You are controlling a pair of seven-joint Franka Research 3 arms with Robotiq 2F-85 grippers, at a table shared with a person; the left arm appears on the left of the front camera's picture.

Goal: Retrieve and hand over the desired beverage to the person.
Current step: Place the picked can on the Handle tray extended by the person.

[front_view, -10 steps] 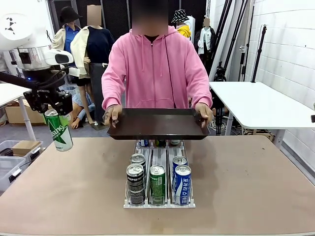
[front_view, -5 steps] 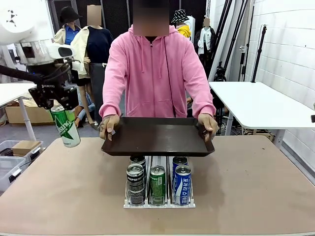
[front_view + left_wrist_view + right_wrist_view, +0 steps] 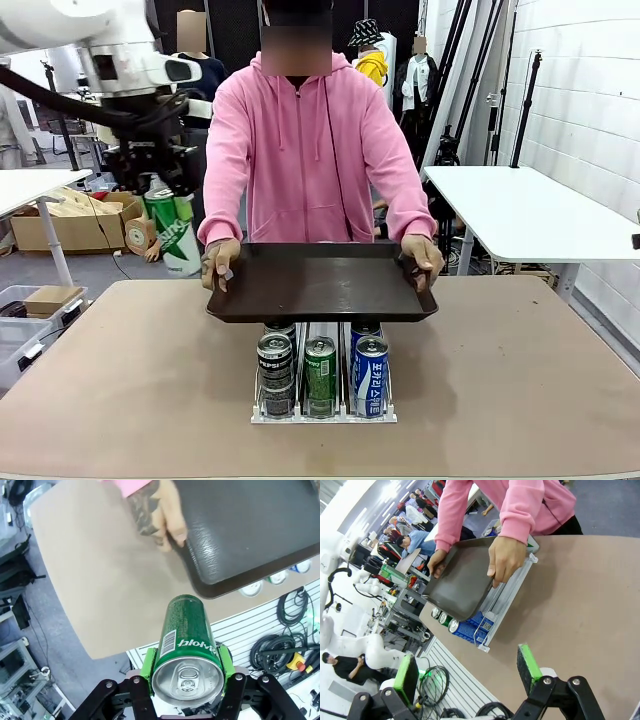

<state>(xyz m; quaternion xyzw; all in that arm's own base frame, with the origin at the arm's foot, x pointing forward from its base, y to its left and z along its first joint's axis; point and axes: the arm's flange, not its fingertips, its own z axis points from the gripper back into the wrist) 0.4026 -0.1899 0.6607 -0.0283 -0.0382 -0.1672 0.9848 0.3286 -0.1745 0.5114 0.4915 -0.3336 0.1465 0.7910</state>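
White side table (image 3: 530,215), cardboard box (image 3: 45,230)

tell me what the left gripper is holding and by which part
A green drink can, pinched between the pads of the left gripper on opposite sides near its top rim.

Person (image 3: 300,150): pink hooded top. Tray (image 3: 320,285) dk brown-black, plain, fine grain. L of tray: tall can (image 3: 172,235) green w/ white lettering, white barcode patch, silver top. Left gripper (image 3: 186,667) black, green pads (image 3: 148,661); right gripper (image 3: 467,672) same. Below tray, L to R: black-silver can (image 3: 274,365), short green can (image 3: 320,368), blue can (image 3: 370,370) w/ white script. Table (image 3: 500,380) tan.
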